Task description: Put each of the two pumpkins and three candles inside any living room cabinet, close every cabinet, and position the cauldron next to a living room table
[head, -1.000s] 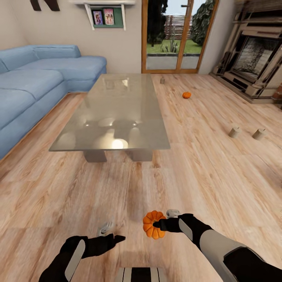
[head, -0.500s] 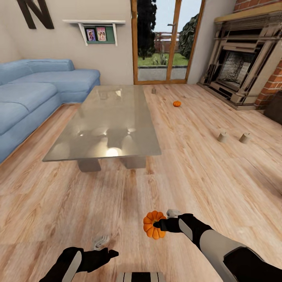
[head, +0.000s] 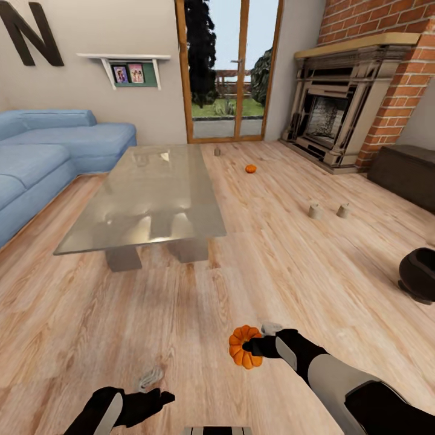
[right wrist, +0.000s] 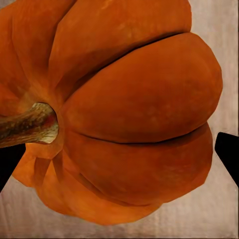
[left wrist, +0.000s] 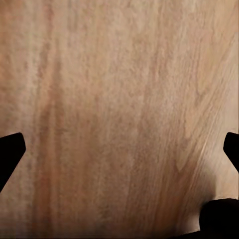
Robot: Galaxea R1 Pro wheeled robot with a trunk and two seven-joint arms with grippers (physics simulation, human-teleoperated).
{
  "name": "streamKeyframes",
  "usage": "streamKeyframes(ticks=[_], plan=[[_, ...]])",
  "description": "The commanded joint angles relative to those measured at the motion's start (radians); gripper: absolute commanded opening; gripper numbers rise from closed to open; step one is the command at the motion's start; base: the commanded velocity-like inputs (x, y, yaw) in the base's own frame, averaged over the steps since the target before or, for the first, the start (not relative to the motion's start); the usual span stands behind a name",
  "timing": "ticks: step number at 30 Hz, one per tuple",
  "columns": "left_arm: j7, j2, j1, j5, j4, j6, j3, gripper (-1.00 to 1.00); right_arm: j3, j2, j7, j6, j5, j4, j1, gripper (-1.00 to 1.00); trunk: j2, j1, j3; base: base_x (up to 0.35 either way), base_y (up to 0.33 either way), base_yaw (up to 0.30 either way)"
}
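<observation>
One orange pumpkin (head: 244, 348) hangs low over the floor, with my right gripper (head: 254, 345) shut on it; close up, the pumpkin (right wrist: 129, 109) sits stem sideways between the dark fingertips (right wrist: 228, 154). A second pumpkin (head: 251, 168) lies on the floor beyond the coffee table (head: 151, 193). Two tan candles (head: 315, 211) (head: 344, 210) stand together at the right, a third candle (head: 217, 151) near the glass door. The black cauldron (head: 420, 273) sits at the right edge. My left gripper (head: 158, 389) is open over bare floor, its fingertips (left wrist: 10, 152) wide apart.
A blue sofa (head: 42, 157) runs along the left. A brick fireplace (head: 338, 115) fills the far right corner, with a low dark-brown unit (head: 405, 172) beside it. A glass door (head: 226, 72) is at the back. Wooden floor stretches between table and candles.
The camera has swung right and lifted, bringing the cauldron and the dark unit into sight. My left arm sits lower in the picture. The right gripper still holds the pumpkin.
</observation>
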Motion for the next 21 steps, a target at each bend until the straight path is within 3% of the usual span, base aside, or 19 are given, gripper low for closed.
streamKeyframes(ticks=[1, 6, 13, 21], plan=[[0.014, -0.001, 0.000, 0.000, -0.001, 0.006, 0.004, 1.00, 0.006, 0.000, 0.000, 0.004, -0.006, -0.001, -0.001, -1.00, 0.000, -0.001, 0.003, -0.303, -0.087, -0.265], [0.043, -0.003, 0.000, 0.000, -0.001, 0.005, 0.004, 1.00, 0.006, 0.000, -0.001, 0.004, -0.006, -0.003, -0.001, -1.00, 0.001, -0.003, 0.022, -0.285, -0.121, -0.157], [0.047, -0.004, 0.000, 0.000, -0.001, 0.005, 0.004, 1.00, 0.006, -0.001, -0.002, 0.004, -0.006, -0.003, -0.001, -1.00, 0.003, -0.007, 0.049, -0.064, -0.044, -0.017], [0.046, -0.005, 0.000, 0.000, 0.016, -0.044, 0.001, 1.00, 0.006, -0.002, -0.002, 0.004, -0.006, -0.004, -0.001, -1.00, 0.003, -0.007, 0.049, -0.002, -0.002, -0.001]])
